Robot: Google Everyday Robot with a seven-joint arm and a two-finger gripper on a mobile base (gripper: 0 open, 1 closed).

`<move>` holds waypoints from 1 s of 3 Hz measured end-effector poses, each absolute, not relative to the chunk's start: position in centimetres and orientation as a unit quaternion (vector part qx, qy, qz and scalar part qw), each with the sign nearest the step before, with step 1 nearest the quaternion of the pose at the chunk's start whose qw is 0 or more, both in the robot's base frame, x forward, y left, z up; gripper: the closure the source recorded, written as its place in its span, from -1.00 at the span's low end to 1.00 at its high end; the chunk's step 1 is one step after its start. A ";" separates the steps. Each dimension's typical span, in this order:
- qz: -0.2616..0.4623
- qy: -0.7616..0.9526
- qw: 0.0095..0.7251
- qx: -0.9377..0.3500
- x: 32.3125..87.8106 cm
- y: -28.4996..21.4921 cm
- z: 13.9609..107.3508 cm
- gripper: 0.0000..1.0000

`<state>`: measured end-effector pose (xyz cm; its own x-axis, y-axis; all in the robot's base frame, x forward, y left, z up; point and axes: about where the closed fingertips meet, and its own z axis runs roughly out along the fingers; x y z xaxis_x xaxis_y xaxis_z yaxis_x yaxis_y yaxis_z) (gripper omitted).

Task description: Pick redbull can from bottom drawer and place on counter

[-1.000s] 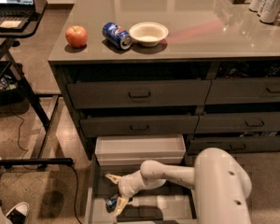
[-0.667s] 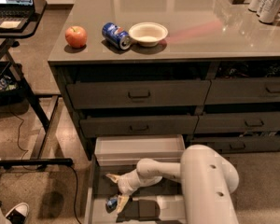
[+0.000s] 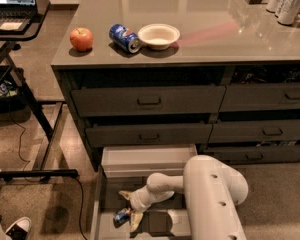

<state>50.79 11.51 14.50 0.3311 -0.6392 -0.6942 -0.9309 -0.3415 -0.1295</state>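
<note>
The bottom drawer [image 3: 96,209] is pulled out at the foot of the cabinet, with a shallow white tray [image 3: 149,159] at its back. The redbull can [image 3: 121,216] lies on its side on the drawer floor, front left. My gripper [image 3: 130,208] reaches down into the drawer on the white arm [image 3: 210,194]. It is open, one finger toward the tray and the other finger [image 3: 136,221] right beside the can. The can lies at the lower finger, not clasped. The counter [image 3: 200,24] is the glossy grey-brown top above.
On the counter stand a red apple [image 3: 81,38], a fatter blue Pepsi can [image 3: 124,38] on its side, a white bowl [image 3: 159,35] and tall silver cans [image 3: 290,1] at the far right. A black laptop desk [image 3: 17,19] stands at left. A shoe [image 3: 17,228] is at bottom left.
The arm's thick white body has shifted left, toward the drawer. The gripper has moved down toward the can, and the can stays in nearly the same place in the drawer.
</note>
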 end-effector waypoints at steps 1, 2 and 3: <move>0.256 0.517 0.250 -0.777 50.4 11.2 13.3 -0.62; 0.240 0.528 0.243 -0.777 50.5 10.8 12.6 -0.17; 0.234 0.534 0.243 -0.776 50.4 10.7 12.6 0.31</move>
